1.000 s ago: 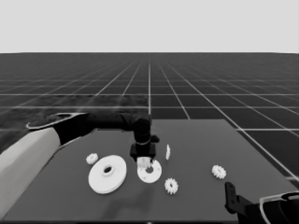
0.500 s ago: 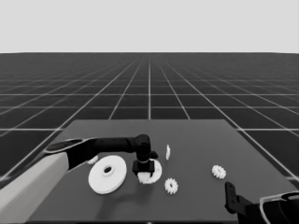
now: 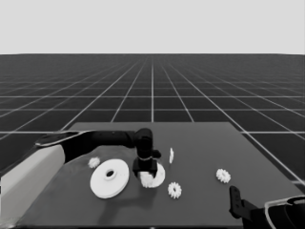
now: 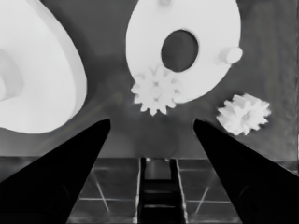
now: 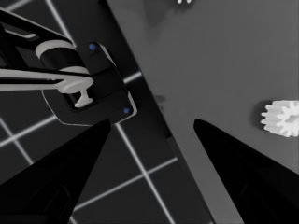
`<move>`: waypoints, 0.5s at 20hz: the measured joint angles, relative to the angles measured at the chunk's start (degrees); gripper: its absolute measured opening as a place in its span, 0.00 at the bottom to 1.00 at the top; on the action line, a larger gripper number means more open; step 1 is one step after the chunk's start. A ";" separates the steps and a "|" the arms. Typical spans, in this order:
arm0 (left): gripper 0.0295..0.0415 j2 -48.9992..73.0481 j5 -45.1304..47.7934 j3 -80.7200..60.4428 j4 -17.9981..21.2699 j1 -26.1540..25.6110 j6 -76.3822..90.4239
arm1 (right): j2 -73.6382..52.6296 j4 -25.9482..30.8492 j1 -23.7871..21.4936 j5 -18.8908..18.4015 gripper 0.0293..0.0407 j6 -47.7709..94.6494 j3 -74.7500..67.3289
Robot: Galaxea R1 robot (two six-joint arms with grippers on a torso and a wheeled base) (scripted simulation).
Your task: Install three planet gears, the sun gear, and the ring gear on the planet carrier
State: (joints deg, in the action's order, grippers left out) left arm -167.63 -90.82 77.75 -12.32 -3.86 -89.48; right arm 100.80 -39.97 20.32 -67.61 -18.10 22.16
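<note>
Since the earlier frame, the left gripper (image 3: pixel 145 172) is being raised, jaws apart, over the smaller round part (image 4: pixel 187 51), where one gear (image 4: pixel 155 91) is sitting. Three gears and the larger round part (image 3: pixel 110 178) are waiting.

A simulated test space rather than any real room: a dark bench (image 3: pixel 200 143) standing alone on a floor grid (image 3: pixel 152 95) running to a flat horizon under a pale blank band (image 3: pixel 152 24), no walls or furnishings around.
</note>
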 joint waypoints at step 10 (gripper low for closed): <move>0.76 10.86 0.49 -7.48 14.94 16.61 12.50 | 0.00 0.00 0.00 0.00 0.81 0.00 0.00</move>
State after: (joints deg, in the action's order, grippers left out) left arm -156.77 -90.34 70.27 2.62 12.75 -76.98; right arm 100.80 -39.97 20.32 -67.61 -18.10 22.16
